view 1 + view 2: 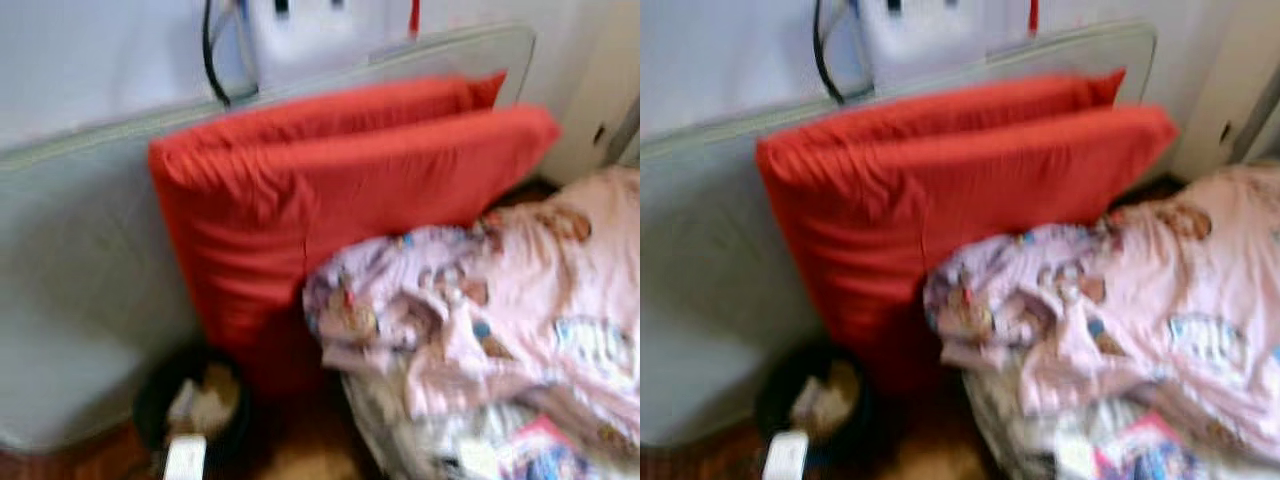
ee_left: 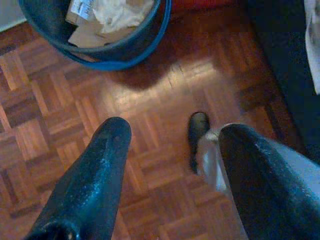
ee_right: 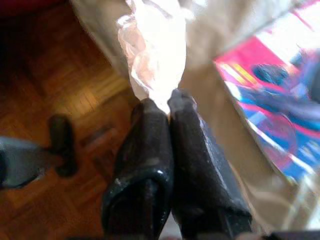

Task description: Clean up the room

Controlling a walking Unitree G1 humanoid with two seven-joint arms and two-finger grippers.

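Crumpled clear plastic wrap [image 3: 156,47] is pinched between the tips of the right gripper [image 3: 170,105], whose two black fingers are pressed together on its lower end; the wrap stands up from the fingertips above the bed, just inside the pale edge of the bedding. Behind it lies a pink and blue printed cover [image 3: 280,100]. The left gripper [image 2: 172,135] hangs over the wood floor with its fingers spread apart, nothing between them, and a dark foot of the robot [image 2: 198,131] shows on the floor below. Near that gripper stands a dark round waste bin [image 2: 125,47] with a blue rim, holding torn cardboard and white paper [image 2: 120,12]. In the blurred head views the same bin [image 1: 160,400] sits on the floor at the foot of a large red cushion [image 1: 330,200], which leans upright against a grey-green mattress [image 1: 80,280] propped against the wall. A pink patterned blanket [image 1: 500,300] is bunched on the bed to the right of the cushion, touching its lower corner. Black cables [image 1: 212,60] hang down the white wall above the mattress.
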